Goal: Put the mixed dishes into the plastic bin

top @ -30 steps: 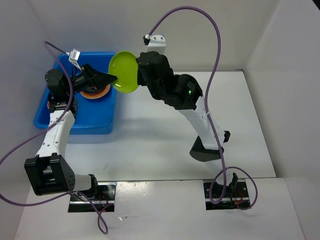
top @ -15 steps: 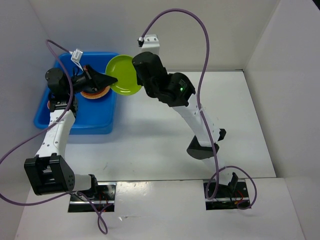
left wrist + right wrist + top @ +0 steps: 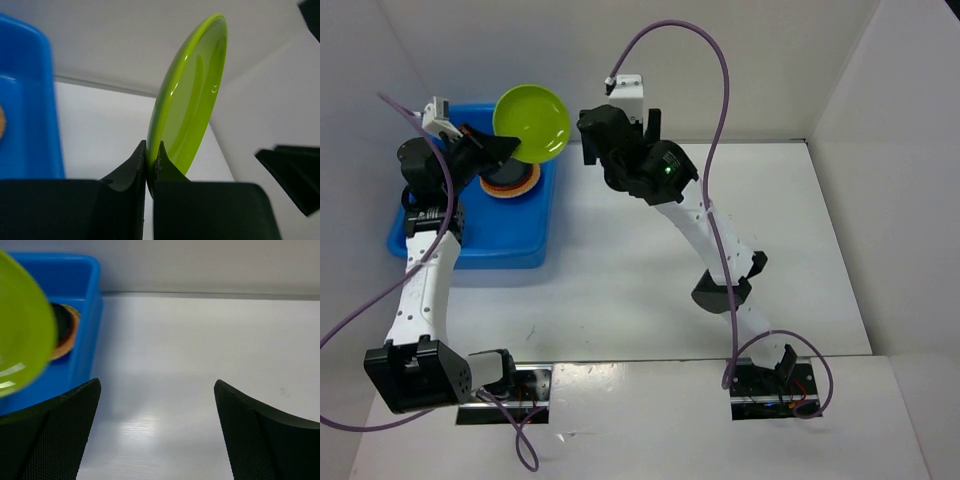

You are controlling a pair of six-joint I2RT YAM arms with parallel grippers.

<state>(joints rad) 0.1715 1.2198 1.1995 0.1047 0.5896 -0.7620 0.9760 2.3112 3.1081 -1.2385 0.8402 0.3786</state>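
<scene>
The handover is just finished: the right claw (image 3: 157,390), a moment ago shut on the lime green plate (image 3: 532,123), now stands spread beside it, and the left claw (image 3: 151,160) alone pinches the plate's rim. The plate hangs tilted over the far right corner of the blue bin (image 3: 470,258), so only the lowering seems left. The left wrist view proves the pinch; the top view shows the stacked plates (image 3: 510,180) inside the bin.

A white table (image 3: 620,285) with the blue plastic bin (image 3: 500,255) on its far-left corner.
</scene>
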